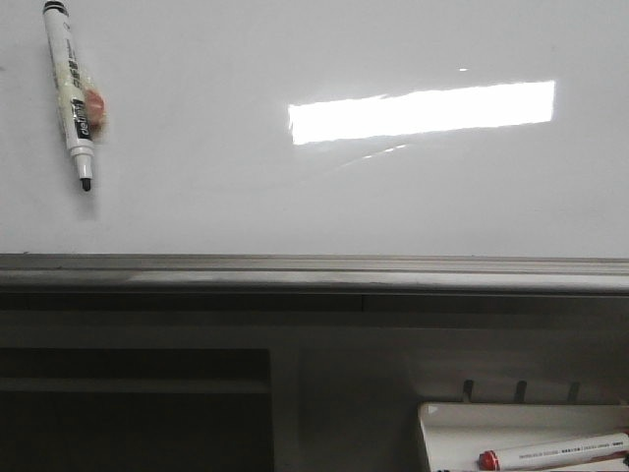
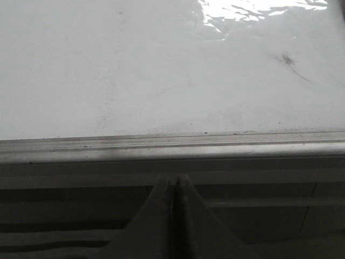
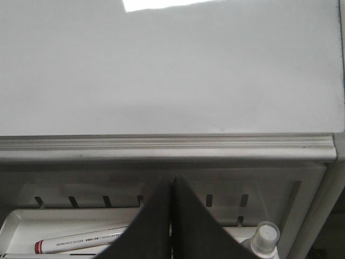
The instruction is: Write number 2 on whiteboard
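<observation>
Dark plastic fingers, left: the left gripper [image 2: 173,186] has its two fingers pressed together, with only a thin seam between them, and nothing is held.
Dark plastic fingers, right: the right gripper [image 3: 171,186] is closed in the same way and is also empty.
What is just past the fingers: both grippers sit below the grey metal rail [image 1: 314,270]; above the rail the whiteboard [image 1: 295,211] rises.
Tray under the right gripper: a small white tray [image 3: 75,220] holds a red-capped marker [image 3: 81,241]; a clear capped bottle [image 3: 262,238] stands near it.
Black marker: a white marker with a black tip [image 1: 72,93] sits on the board at the upper left in the front view, its long axis almost vertical, the tip down, a reddish piece stuck at its side.
Direction from the fingers: it lies up and to the left, so I judge the left arm to be the nearer one.
The number 2: not yet drawn; the board has only a bright reflection [image 1: 423,111] and a faint dark smudge [image 2: 288,60].
Step in hand: probably the very start, before any marker is taken.
</observation>
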### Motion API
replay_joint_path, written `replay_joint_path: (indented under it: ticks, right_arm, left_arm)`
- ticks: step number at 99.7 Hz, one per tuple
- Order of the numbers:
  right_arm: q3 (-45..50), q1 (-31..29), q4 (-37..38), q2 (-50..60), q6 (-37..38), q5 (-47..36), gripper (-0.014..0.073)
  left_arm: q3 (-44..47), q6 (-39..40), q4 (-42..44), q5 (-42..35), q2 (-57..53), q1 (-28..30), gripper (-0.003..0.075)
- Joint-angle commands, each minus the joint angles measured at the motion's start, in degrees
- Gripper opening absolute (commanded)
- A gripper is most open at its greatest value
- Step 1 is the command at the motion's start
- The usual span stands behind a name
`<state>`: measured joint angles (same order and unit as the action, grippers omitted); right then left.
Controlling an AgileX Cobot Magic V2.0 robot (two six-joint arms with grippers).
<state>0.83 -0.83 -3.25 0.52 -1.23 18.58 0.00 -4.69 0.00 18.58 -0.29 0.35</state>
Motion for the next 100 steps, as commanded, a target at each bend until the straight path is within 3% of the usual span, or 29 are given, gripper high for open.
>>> replay_joint_path:
  ticks: [1,90,100]
  right_arm:
    - [1.5,-0.3,-0.2,1.2,-0.2,-1.2,-0.0064]
    - [1.5,-0.3,-0.2,1.2,-0.2,-1.2,-0.0064]
    - [1.5,-0.3,-2.7,1.2,-0.2,-6.9,-0.0064]
  left_arm:
    - [0.7,0.7,-0.4,-4.1,-1.5,0.1,-0.002]
    - [0.7,0.7,-0.4,-4.1,-1.5,0.1,-0.002]
    - [0.7,0.7,-2.6,-7.3,-1.5,0.1,-0.002]
